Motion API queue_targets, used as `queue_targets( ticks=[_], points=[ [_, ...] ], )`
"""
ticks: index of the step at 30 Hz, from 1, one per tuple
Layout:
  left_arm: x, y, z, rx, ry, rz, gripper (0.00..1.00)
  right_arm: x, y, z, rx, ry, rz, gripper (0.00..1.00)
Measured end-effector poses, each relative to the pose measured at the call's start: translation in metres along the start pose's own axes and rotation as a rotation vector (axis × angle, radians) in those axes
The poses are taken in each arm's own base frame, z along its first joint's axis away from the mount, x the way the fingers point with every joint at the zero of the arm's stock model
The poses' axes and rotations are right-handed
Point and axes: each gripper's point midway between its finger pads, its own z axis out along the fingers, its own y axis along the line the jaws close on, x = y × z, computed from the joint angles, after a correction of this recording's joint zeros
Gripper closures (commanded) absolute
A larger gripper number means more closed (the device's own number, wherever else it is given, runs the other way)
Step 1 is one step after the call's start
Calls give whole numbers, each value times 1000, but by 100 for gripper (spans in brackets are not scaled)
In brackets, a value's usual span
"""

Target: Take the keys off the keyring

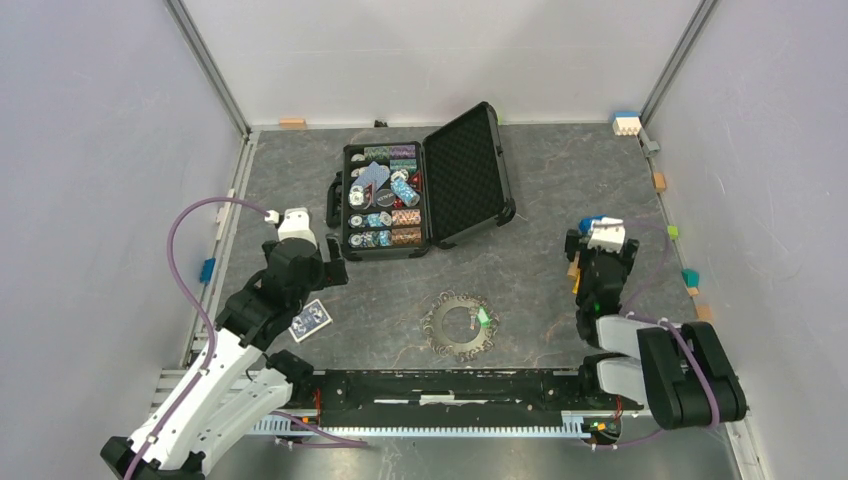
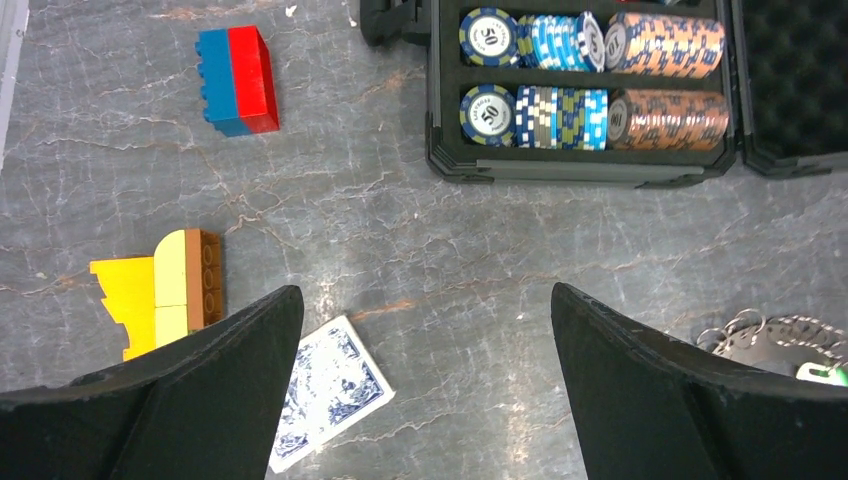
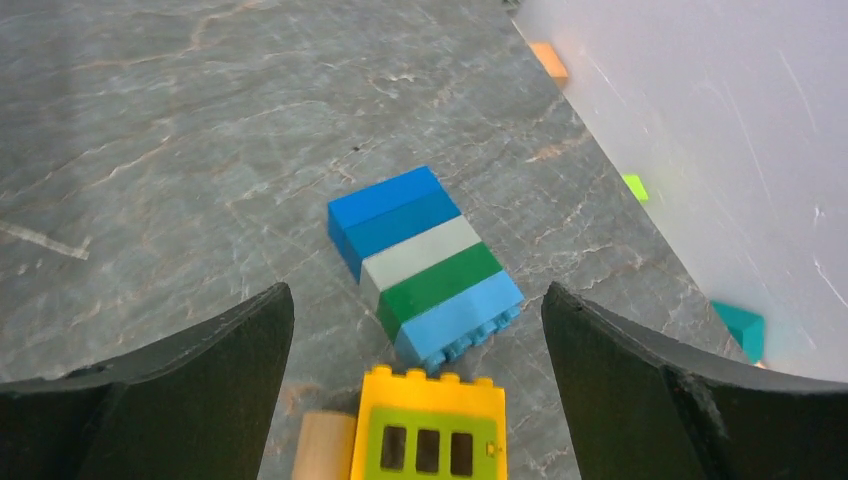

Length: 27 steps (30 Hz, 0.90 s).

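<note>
Top view: the keyring [image 1: 437, 318] lies flat on the grey table [image 1: 560, 190], near the front edge between the 2 arms. Its keys [image 1: 462, 350] fan around the hoop, with 1 green tag [image 1: 483, 317] on its right side. An open black case [image 1: 465, 175] of poker chips stands behind it. The left gripper [image 2: 425, 300] hangs with jaws spread wide above a playing card [image 2: 330, 390], holding nothing. The right gripper [image 3: 415, 292], jaws equally apart and empty, hangs over a striped stack of toy bricks [image 3: 425, 265], well apart from the keyring.
</note>
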Motion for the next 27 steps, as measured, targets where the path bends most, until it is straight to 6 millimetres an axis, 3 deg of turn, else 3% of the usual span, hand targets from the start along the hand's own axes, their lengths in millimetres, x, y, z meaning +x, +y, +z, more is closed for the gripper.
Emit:
queue_targets(
  ticks=[6, 10, 15, 22, 27],
  points=[
    [-1, 2, 8, -58, -3, -89, 0, -21, 6, 37, 78, 244, 87, 4],
    [11, 3, 19, -121, 61, -128, 0, -20, 19, 41, 37, 393, 74, 6],
    [8, -1, 18, -127, 83, -161, 0, 11, 33, 11, -84, 574, 44, 3],
    [-11, -29, -5, 87, 25, -237, 0, -3, 78, -31, -413, 561, 172, 2],
    [-9, -41, -7, 165, 22, -253, 0, 12, 118, -82, -698, 578, 305, 2]
  ],
)
